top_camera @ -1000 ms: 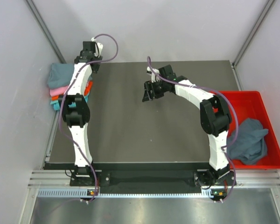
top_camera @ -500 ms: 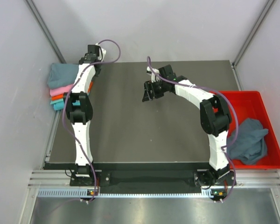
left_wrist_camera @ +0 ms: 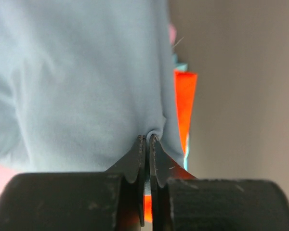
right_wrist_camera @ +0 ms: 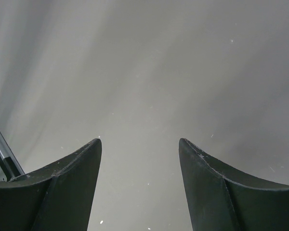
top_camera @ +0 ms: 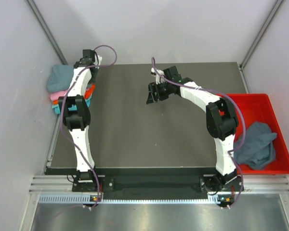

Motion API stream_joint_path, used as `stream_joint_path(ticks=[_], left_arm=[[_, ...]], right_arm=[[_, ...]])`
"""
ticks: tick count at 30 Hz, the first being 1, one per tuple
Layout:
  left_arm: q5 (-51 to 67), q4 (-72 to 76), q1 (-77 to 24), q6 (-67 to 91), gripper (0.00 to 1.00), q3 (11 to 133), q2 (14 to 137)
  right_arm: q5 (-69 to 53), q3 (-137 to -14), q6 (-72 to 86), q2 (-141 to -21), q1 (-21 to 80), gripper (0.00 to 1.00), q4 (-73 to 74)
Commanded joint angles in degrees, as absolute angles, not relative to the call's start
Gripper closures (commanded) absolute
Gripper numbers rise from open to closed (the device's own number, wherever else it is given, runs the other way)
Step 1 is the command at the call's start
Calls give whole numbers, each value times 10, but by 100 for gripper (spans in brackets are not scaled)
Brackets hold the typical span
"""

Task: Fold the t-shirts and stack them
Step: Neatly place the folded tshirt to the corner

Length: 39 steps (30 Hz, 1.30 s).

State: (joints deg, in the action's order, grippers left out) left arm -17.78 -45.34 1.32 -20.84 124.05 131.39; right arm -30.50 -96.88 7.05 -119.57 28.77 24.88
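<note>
Folded stack (top_camera: 62, 89) at table's 10 o'clock edge: top blue-grey shirt (left_wrist_camera: 77, 86) over pink, orange and teal layers. Left gripper (left_wrist_camera: 148, 140) pinched tight on top shirt's puckered edge. Crumpled blue-grey shirt (top_camera: 257, 144) lies unfolded in red tray (top_camera: 260, 98), 4 o'clock. Right gripper (right_wrist_camera: 139, 142) spread wide, empty, above table (top_camera: 125, 139). Judged mostly done; one shirt left to fold.
</note>
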Motion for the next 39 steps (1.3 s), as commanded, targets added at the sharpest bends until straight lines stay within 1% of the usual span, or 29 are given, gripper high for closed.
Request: stream_joint_path(ticks=[1,7,9,10,11,12,13,14,15,17,18,21,24,26,28,29,30,31,33,35,36,37,39], left_arm=[[-184,-479,33,-205,100,1191,1206],[-189,-481,34,-217,100,1136,1136],[-187,-483,33,-216,100,1129,1130],[-186,-484,33,-214,98,1126,1133],[-186,-486,34,-213,95,1128,1136],[-187,-490,34,-207,87,1135,1149],[-185,-494,34,-204,82,1143,1156],[-182,-507,34,-200,82,1150,1162],[-177,-511,34,-197,75,1157,1167],[-169,-519,33,-184,67,1174,1177],[-165,-519,33,-179,60,1179,1177],[-148,-521,33,-166,53,1202,1172],[-119,-519,26,-164,50,1235,1164],[-83,-519,15,-166,41,1262,1158],[-41,-505,12,-138,35,1273,1145],[-3,-493,12,-128,12,1270,1140],[34,-479,12,-117,9,1267,1136],[55,-454,11,-95,2,1261,1133],[86,-438,9,-68,1,1270,1143],[83,-435,3,-35,1,1306,1174],[54,-434,2,-30,1,1316,1183],[35,-431,-30,-27,1,1318,1193],[-13,-425,-46,-32,1,1316,1199]], right_arm=[[-312,-997,62,-1196,302,34,236],[-315,-998,69,-1202,308,34,234],[-316,-1002,70,-1207,312,34,234],[-316,-1003,70,-1208,314,34,234],[-316,-1005,70,-1208,315,34,233],[-316,-1007,70,-1210,317,34,234],[-316,-1008,71,-1209,319,34,234],[-314,-1009,69,-1209,319,34,234],[-313,-1008,69,-1207,320,34,235],[-308,-1006,65,-1200,321,34,236],[-305,-1003,62,-1197,321,34,237],[-293,-996,54,-1185,319,33,243],[-267,-1001,65,-1165,309,32,245],[-242,-1015,71,-1145,297,30,249],[-182,-1048,74,-1131,277,25,255],[-162,-1057,69,-1118,269,24,259],[-141,-1072,65,-1111,254,25,259],[-122,-1077,59,-1105,245,22,259],[-88,-1086,47,-1092,220,21,265],[-63,-1088,29,-1080,205,20,283],[-62,-1085,21,-1074,189,20,289],[-62,-1081,15,-1067,182,19,294],[-54,-1076,4,-1041,167,17,314]])
